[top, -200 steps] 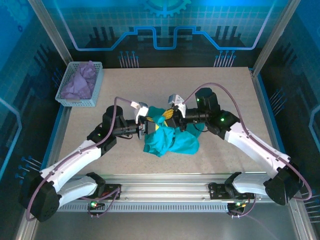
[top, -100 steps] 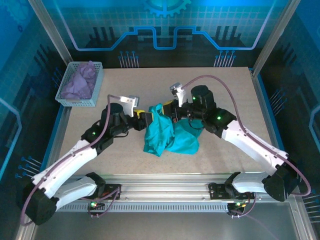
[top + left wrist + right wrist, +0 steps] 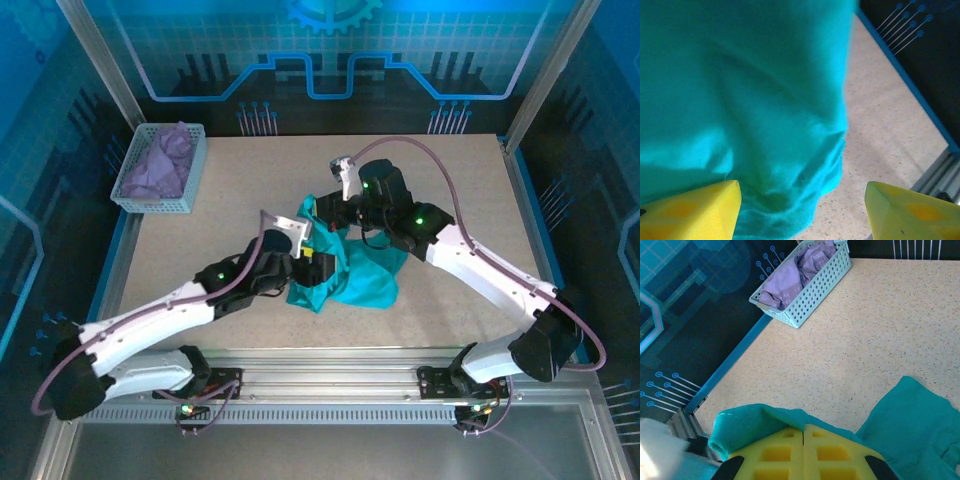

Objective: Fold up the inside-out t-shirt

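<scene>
Right pincer (image 3: 804,431) is clamped tight, its yellow pads (image 3: 780,455) flush together with a fold of the teal t-shirt (image 3: 920,425) caught and draped round them. On the overhead view that corner stands up in a peak at centre frame. Left pincer (image 3: 801,189) gapes wide, its fingers (image 3: 690,210) either side of the shirt's bunched edge, gripping nothing. The rest of the shirt lies crumpled on the speckled surface (image 3: 450,180), mid-frame. Upper left, a pale mesh basket (image 3: 160,207) holds a crumpled lavender cloth (image 3: 155,165), well apart from the shirt.
</scene>
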You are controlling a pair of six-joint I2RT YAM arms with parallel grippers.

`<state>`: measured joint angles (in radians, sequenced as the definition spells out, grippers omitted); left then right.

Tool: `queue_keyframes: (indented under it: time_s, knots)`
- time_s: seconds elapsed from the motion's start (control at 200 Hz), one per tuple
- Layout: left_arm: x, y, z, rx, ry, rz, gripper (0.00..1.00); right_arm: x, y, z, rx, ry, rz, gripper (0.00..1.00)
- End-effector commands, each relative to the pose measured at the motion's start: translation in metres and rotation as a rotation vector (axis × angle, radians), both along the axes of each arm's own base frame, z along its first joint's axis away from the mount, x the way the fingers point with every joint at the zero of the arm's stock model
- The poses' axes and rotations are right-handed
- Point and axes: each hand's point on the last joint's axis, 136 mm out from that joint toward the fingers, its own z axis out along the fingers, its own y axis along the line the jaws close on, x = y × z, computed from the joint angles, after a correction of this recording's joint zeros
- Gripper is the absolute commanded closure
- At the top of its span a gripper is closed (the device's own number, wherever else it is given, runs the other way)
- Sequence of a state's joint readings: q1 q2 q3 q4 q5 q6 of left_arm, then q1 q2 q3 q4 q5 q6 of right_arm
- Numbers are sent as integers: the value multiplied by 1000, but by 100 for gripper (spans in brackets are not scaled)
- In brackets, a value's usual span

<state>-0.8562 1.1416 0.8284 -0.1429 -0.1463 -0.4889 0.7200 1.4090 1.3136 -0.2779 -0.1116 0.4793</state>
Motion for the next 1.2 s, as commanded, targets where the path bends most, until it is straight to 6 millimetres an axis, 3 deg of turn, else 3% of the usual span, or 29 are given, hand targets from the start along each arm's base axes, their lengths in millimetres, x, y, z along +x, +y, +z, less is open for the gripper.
queue_keyframes:
  time_s: [0.0,0.09,0.17,0.26,0.295,0.47,0.6,0.75,0.93,1.045,1.195]
  knots:
    - [21,-15,22,-12,-98,34,33,2,0,10,24,6,-17,100]
    - [40,-12,14,50,-140,103,41,3,-3,11,33,8,-25,100]
    - [50,-5,9,89,-183,141,62,5,-12,12,35,4,-44,100]
    - [53,5,7,67,-200,141,93,7,-27,14,37,-5,-69,100]
    - [53,11,8,44,-199,135,100,7,-33,14,34,-11,-76,100]
    - [32,28,33,-108,-233,-10,100,7,-58,15,-20,-47,-55,100]
    - [20,54,49,-222,-229,-48,100,-2,-68,15,-71,-112,32,100]
    - [33,83,52,-276,-186,21,100,-23,-59,18,-18,-129,195,100]
    - [60,95,27,-226,-39,116,100,-43,-38,22,87,-78,364,100]
    - [65,96,8,-181,32,130,73,-37,-35,15,104,-38,344,100]
    - [56,108,6,-137,27,175,52,-25,-30,3,126,44,300,100]
